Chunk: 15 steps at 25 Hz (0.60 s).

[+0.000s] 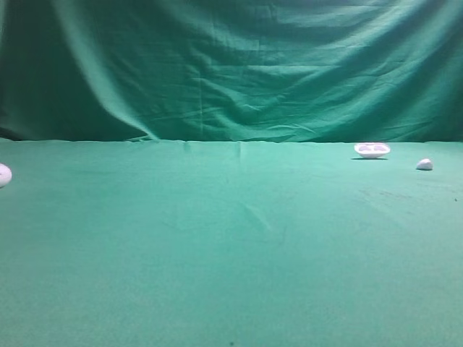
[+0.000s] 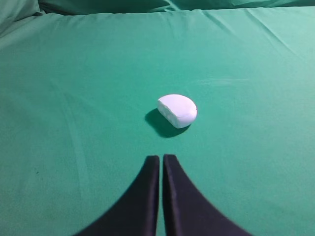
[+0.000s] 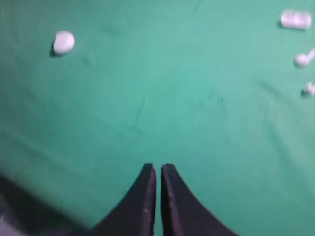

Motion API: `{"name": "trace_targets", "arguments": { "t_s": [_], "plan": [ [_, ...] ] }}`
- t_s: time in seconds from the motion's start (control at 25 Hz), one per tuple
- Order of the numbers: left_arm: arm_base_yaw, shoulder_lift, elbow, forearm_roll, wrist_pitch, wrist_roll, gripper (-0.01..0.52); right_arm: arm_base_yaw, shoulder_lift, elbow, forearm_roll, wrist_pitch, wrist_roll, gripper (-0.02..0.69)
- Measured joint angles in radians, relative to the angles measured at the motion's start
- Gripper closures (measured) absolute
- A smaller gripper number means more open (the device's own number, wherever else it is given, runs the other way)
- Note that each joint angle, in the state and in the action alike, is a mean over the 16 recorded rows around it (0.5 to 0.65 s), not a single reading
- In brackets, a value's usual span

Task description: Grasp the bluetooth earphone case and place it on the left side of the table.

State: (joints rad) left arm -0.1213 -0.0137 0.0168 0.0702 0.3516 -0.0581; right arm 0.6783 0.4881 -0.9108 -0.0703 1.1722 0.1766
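Green cloth covers the worktop (image 1: 231, 253). The bluetooth earphone case (image 2: 177, 111) sits on it far to the left, just ahead of the left end effector (image 2: 161, 160), not touching. Both the left one and the right end effector (image 3: 158, 168) have fingers pressed together, holding nothing. A white dish (image 1: 372, 150) and small lump (image 1: 425, 165) lie far right.

Wide flat table under green cloth (image 1: 231, 275) fills foreground; draped green cloth backdrop (image 1: 239, 65) behind its far edge; small white glossy rounded earphone case (image 1: 3, 175) at far left edge of table, on cloth, in left wrist view just ahead of left gripper (image 2: 161, 160); shallow white dish-shaped object (image 1: 372, 150) far right, near backdrop; tiny white pebble-like lump (image 1: 425, 165) right of dish, slightly nearer, apart from it.
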Motion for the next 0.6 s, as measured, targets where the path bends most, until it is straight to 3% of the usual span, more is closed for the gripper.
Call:
{"name": "trace_targets", "arguments": {
  "t_s": [0.24,0.6],
  "plan": [
    [0.000,0.000,0.000,0.000,0.000,0.000,0.514,-0.033,-0.089,0.056,0.014,-0.047,-0.098,0.665],
    [0.000,0.000,0.000,0.000,0.000,0.000,0.514,-0.234,-0.183,0.338,0.030,-0.452,-0.238,0.665]
  ]
}}
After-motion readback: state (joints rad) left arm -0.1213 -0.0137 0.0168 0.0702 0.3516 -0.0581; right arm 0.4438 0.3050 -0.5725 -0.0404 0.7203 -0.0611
